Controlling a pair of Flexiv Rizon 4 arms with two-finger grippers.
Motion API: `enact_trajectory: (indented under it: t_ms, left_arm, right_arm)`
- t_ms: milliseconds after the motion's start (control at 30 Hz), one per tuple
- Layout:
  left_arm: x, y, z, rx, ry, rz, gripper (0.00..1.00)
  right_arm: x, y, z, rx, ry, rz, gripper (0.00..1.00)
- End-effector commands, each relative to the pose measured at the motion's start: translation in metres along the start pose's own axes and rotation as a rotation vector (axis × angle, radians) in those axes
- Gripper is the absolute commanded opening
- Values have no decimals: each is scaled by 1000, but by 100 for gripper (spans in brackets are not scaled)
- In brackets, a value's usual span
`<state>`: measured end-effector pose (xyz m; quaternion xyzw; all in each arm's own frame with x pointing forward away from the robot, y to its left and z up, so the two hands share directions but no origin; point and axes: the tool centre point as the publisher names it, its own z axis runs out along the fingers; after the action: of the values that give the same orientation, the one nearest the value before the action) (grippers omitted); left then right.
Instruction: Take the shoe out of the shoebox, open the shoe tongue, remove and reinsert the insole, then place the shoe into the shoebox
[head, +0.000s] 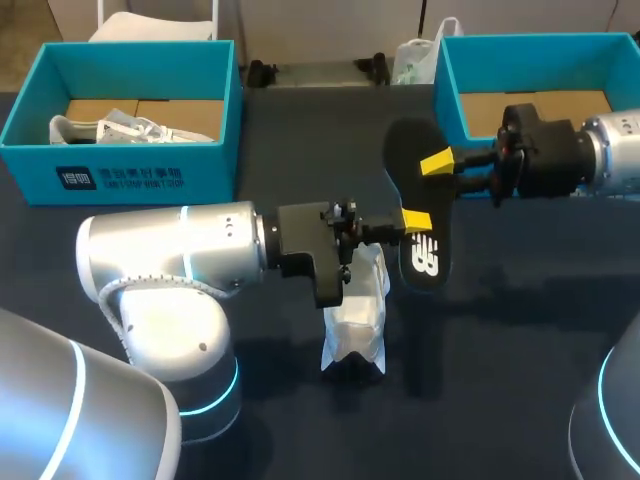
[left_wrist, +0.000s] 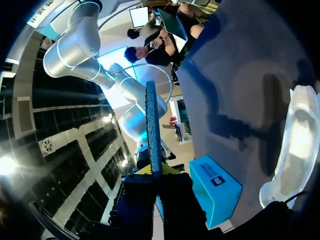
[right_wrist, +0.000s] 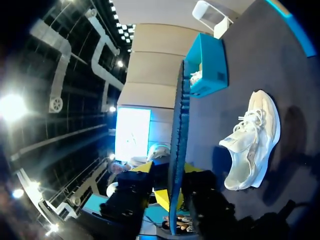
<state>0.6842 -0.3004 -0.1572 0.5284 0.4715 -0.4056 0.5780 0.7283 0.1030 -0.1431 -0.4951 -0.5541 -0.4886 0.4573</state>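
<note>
Both pincers clamp the black insole above mid-table: left gripper nearer, right gripper farther. White logo on its near end. White shoe lies on the table just left of it, outside both boxes. Left shoebox carries dark print on its front; right shoebox sits far right.

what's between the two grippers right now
The black insole: the left gripper and the right gripper are each shut on it. The head view shows it flat-on; each wrist view shows it edge-on.
</note>
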Motion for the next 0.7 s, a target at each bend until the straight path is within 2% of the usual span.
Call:
enact_trajectory:
  t_ms: [33,167,267,300,367,400,467,500,700]
  left_arm:
    - [-1,-1,7,-7,2,-2,0]
    - [-3,-1,5,-14,-2,-10,0]
    - [-3,-2,2,-16,-1,-18,0]
    - [-2,-4,2,-1,-2,-16,0]
    - [-2,-6,1,6,-5,-11,0]
    - [-2,-7,-1,8,-3,-10,5]
    - [-2,-7,-3,6,3,-16,75]
    - [-1,-5,-6,6,6,-18,100]
    - [4,3,-20,5,18,-20,100]
  right_arm:
    - [-2,0,3,-4,2,2,11]
    - [-2,0,4,-7,3,0,2]
    - [-3,0,3,-10,6,-1,4]
    - [-3,1,3,-7,7,-1,0]
    - [-3,1,3,-1,7,1,0]
    - [-3,1,3,0,7,2,0]
    - [-4,1,3,2,8,5,0]
    - [-6,0,2,2,8,7,0]
    - [-10,-1,-2,0,12,14,0]
